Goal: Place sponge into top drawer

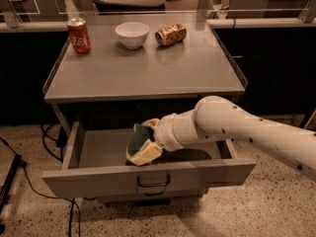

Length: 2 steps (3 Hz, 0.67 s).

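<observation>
Arm: I see the white arm [237, 127] reaching in from the right, under the worktop edge and down into the open drawer.
Gripper: the gripper [147, 138] sits inside the drawer, left of centre, and is mostly hidden behind what it carries. I make out one pale finger [150, 123] over the top edge of the sponge and the other below it, and I read the jaws as closed on it.
Sponge: the sponge [140, 145] is in the gripper's hold, tilted on edge, with its dark green side facing up and left and the gripper's other finger below and to the right. Its lower corner dips behind the drawer front, so I cannot tell whether it touches the drawer floor.
Top drawer: the top drawer [98, 174] is pulled well out, its grey floor showing to the left of the sponge. The wire handle [153, 182] is at the centre of the front panel, just below the sponge.
Worktop: the grey worktop [143, 68] carries three things along its far edge. A red soda can [79, 34] stands upright at the left, a white bowl [132, 34] is in the middle, and a crushed can [171, 34] lies on its side just right of the bowl.
Floor: I see a speckled floor [276, 206], with dark cables [29, 181] trailing at the left.
</observation>
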Each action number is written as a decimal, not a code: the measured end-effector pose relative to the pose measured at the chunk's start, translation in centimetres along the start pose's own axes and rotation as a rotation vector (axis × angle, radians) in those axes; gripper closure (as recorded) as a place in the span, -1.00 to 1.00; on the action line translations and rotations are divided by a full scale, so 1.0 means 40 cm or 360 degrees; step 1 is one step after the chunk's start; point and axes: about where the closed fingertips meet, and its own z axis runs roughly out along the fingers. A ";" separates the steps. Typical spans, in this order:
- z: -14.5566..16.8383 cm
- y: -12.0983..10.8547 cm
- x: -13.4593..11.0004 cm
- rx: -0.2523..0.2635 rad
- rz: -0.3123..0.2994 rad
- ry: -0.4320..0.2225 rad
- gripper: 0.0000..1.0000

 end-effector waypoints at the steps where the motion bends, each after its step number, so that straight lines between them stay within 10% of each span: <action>1: 0.004 -0.008 0.016 0.0016 -0.0051 -0.0007 1.00; 2: 0.022 -0.034 0.030 0.0022 -0.0126 -0.0002 1.00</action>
